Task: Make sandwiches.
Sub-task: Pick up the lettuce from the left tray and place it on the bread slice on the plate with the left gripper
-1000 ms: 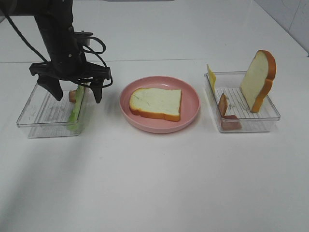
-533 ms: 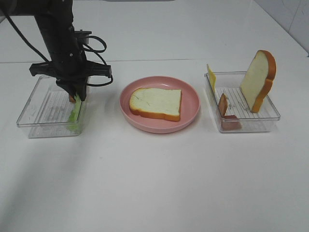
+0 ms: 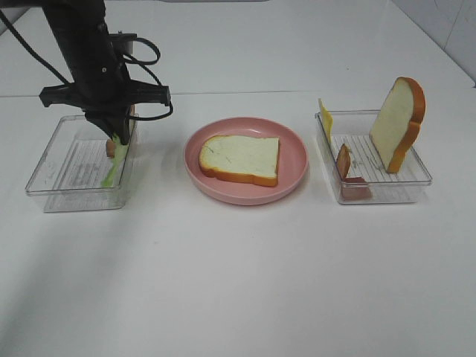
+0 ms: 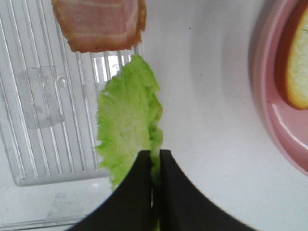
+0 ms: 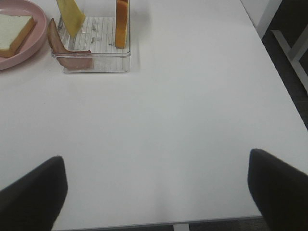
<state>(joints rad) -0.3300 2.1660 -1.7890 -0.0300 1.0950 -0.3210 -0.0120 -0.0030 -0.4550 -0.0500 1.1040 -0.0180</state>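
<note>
A white bread slice (image 3: 242, 158) lies flat on the pink plate (image 3: 297, 160) at the table's middle. In the exterior high view my left gripper (image 3: 115, 137) stands over the right side of the left clear tray (image 3: 67, 175), shut on the top edge of a green lettuce leaf (image 3: 115, 169) that hangs down from it. The left wrist view shows the dark fingertips (image 4: 142, 168) pinching the lettuce (image 4: 130, 115), with a bacon strip (image 4: 98, 24) in the tray beyond. My right gripper (image 5: 156, 192) is open over bare table, holding nothing.
The right clear tray (image 3: 383, 195) holds an upright bread slice (image 3: 398, 123), a yellow cheese square (image 3: 325, 119) and bacon strips (image 3: 344, 160). The right wrist view shows that tray (image 5: 94, 60) far off and the table's edge (image 5: 288, 96) with floor beyond.
My left gripper closed from wide open onto the lettuce leaf, then rose a little with it. The right gripper and everything else stayed put.
</note>
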